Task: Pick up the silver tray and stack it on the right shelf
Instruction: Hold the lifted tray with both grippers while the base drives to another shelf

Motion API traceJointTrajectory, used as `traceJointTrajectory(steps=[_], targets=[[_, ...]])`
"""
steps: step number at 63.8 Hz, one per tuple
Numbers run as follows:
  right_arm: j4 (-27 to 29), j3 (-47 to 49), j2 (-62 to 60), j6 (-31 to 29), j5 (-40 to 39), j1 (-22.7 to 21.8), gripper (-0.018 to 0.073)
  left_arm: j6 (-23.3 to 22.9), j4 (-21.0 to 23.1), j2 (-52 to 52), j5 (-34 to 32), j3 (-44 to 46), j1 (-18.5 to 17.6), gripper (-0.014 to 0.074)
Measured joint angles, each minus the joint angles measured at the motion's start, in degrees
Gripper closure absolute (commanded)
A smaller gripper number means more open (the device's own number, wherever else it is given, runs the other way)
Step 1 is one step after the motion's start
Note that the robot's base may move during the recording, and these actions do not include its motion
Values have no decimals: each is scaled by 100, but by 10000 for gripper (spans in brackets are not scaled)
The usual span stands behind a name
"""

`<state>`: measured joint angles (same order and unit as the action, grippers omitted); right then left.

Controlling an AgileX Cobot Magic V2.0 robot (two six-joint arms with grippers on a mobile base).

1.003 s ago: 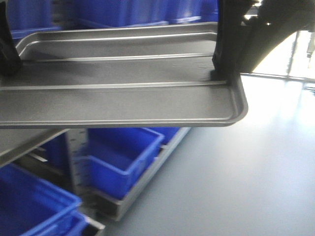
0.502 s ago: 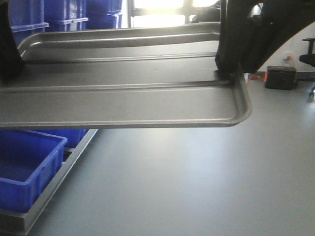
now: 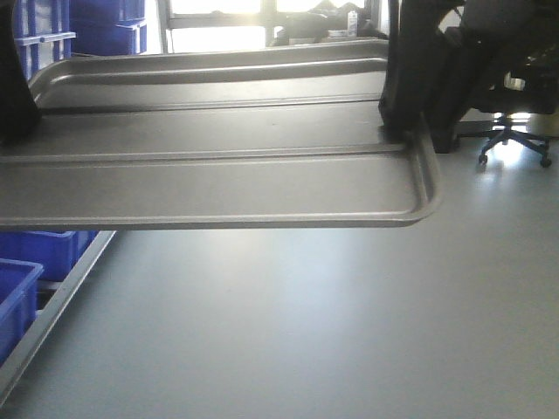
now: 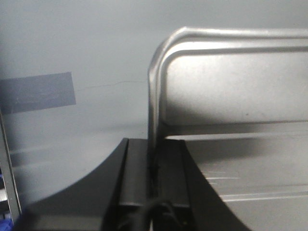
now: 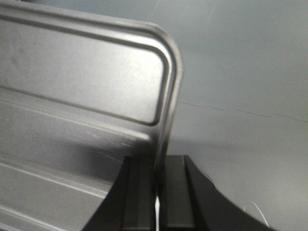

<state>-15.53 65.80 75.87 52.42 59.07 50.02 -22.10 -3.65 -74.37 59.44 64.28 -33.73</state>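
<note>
Grey, smooth floor (image 3: pixel 306 332) fills most of the front view of a bright workroom, with sunlit windows (image 3: pixel 218 10) along the back. Hanging level in the air above that floor, from the left edge of the view to well past its middle, is the silver tray (image 3: pixel 218 175): shiny, rectangular, with rounded corners, a low raised rim and two long raised ribs along its base. Nothing below touches it; it is carried by its two short ends only. The left gripper (image 4: pixel 154 166) is clenched on the rim of the tray's left end, one black finger inside the rim and one outside, near a rounded corner, as the left wrist view shows. The right gripper (image 5: pixel 159 175) is clamped in the same way on the rim of the right end, just below that end's rounded corner; in the front view it shows as a dark shape standing on the tray's right edge. Blue bins (image 3: pixel 13 301) sit low at the left behind a grey metal rail (image 3: pixel 61 301), and more blue bins (image 3: pixel 105 22) are stacked at the top left. A black office chair (image 3: pixel 515 144) stands on the floor at the far right. A darker grey tape patch (image 4: pixel 36 91) lies on the floor in the left wrist view, and a thin crack (image 5: pixel 226 109) runs across the floor in the right wrist view.
</note>
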Motion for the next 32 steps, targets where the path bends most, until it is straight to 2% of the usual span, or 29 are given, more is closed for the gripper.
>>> traceJointTrajectory(steps=[32], targets=[[0, 0, 0, 0, 0, 0, 503, 0, 0, 0, 0, 0, 0, 690]])
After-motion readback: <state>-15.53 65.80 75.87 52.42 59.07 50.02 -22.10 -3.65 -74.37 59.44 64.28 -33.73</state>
